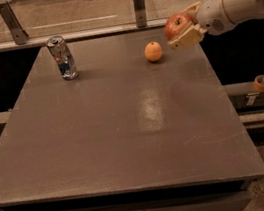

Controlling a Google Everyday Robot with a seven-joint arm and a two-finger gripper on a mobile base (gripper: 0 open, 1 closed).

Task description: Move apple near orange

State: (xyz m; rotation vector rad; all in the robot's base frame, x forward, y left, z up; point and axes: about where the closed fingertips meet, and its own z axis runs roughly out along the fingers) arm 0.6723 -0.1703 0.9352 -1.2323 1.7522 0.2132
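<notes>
The red apple (176,25), with yellowish patches and a short dark stem, is held in the air over the table's far right edge. My gripper (184,28) is shut on it, with one cream finger (187,39) below it and the arm reaching in from the right. The small orange (153,51) sits on the grey table (126,129) near the back, just left of and below the apple, a short gap apart.
A silver drink can (63,57) stands upright at the table's back left. A roll of tape (263,83) lies on a rail beyond the right edge. A railing with posts runs behind the table.
</notes>
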